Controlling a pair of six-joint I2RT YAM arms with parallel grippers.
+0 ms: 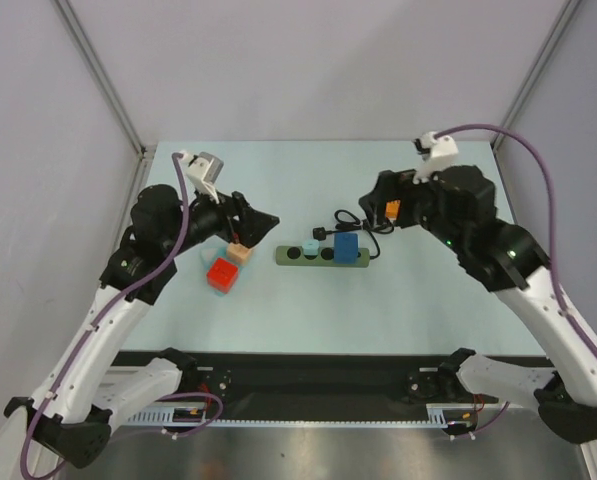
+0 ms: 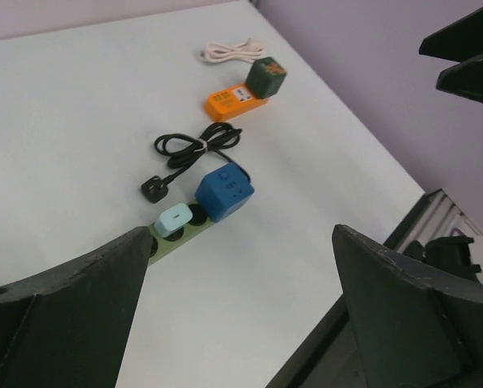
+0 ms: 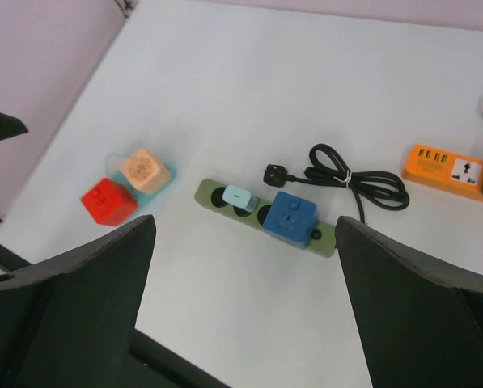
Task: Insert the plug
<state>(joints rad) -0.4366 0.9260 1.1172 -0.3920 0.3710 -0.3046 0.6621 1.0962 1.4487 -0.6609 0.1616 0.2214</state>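
left gripper (image 2: 243,234) spread wide and empty. right gripper (image 3: 245,222) same. both hang high over the table, probably to keep the sockets in view before committing. mid frame in the right wrist view: green power strip (image 3: 213,192) with light blue plug (image 3: 241,196) on a socket and blue cube adapter (image 3: 294,217) beside it. can't tell if the plug is fully seated. loose black plug (image 3: 275,174) just above the strip, cord tied. red cube (image 3: 108,200) and beige cube (image 3: 144,170) at left. pale blue table (image 1: 428,300), plain pale lavender walls (image 1: 308,60).
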